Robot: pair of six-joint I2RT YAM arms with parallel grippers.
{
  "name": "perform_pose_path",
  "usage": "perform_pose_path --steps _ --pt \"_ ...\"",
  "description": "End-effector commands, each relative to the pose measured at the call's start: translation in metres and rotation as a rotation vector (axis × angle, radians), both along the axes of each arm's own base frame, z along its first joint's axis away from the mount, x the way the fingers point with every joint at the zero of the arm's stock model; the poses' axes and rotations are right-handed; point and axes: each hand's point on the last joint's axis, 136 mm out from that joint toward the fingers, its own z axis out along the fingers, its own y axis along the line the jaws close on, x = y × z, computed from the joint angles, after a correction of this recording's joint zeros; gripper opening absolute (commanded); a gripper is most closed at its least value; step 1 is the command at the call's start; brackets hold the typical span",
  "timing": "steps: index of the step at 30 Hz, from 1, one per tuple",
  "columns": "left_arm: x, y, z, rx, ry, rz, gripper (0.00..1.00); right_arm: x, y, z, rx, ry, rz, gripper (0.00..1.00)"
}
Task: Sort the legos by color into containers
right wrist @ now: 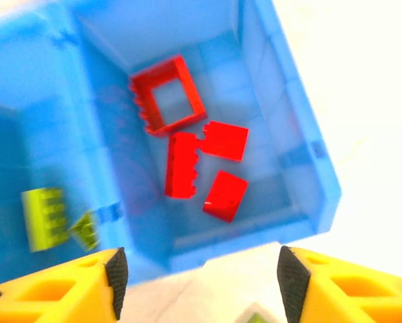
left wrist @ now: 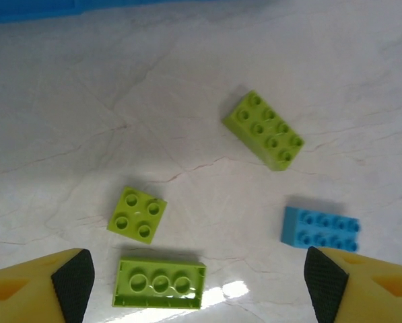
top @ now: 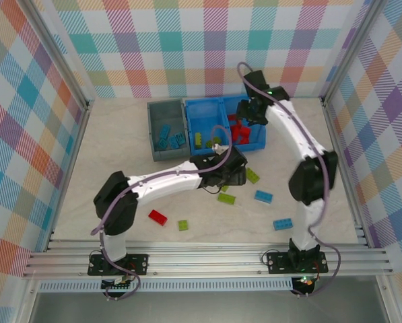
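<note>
The left gripper (left wrist: 195, 282) is spread wide above green legos (left wrist: 137, 215) at the lower middle. The right gripper (right wrist: 202, 279) is also spread, over the blue bin (right wrist: 302, 168), which holds red legos (right wrist: 180, 165) at the center.

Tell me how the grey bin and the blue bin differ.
The grey bin is narrower, with one compartment; the blue bin is wider and split into two. The grey bin holds light blue bricks; the blue bin holds green bricks in its left compartment and red bricks in its right. Both are open-topped, rectangular and stand side by side.
</note>
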Motion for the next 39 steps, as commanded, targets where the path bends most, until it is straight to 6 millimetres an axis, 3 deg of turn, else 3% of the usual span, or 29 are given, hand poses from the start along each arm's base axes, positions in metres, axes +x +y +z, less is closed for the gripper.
perform_pose_path --steps 1,6,10,14,19,26,28,31,35,39 --pt "-0.008 0.006 -0.027 0.125 0.060 -0.070 0.85 -0.045 -0.007 0.045 0.081 -0.073 0.013 0.65" --pt "-0.003 0.005 -0.058 0.184 0.148 -0.147 0.82 -0.117 -0.007 0.064 0.223 -0.109 0.111 0.71" --pt "0.006 0.012 -0.075 0.210 0.175 -0.170 0.79 -0.172 -0.004 0.066 0.328 -0.096 0.194 0.72" --pt "0.013 0.016 -0.084 0.222 0.182 -0.187 0.72 -0.211 -0.008 0.062 0.383 -0.059 0.206 0.72" --pt "0.014 0.012 -0.093 0.234 0.188 -0.218 0.59 -0.237 -0.018 0.052 0.405 -0.029 0.168 0.71" --pt "0.019 0.013 -0.097 0.251 0.164 -0.220 0.38 -0.240 -0.018 0.048 0.425 -0.031 0.155 0.69" --pt "0.022 0.015 -0.088 0.254 0.141 -0.204 0.36 -0.239 -0.016 0.049 0.425 -0.034 0.164 0.69" --pt "0.030 0.024 -0.050 0.245 0.070 -0.164 0.35 -0.239 -0.010 0.055 0.438 -0.053 0.213 0.68" --pt "0.051 0.035 0.004 0.161 0.031 -0.109 0.35 -0.238 0.016 0.058 0.433 -0.087 0.348 0.66" --pt "0.085 0.050 0.028 0.100 0.024 -0.055 0.35 -0.240 0.054 0.060 0.360 -0.193 0.480 0.67"
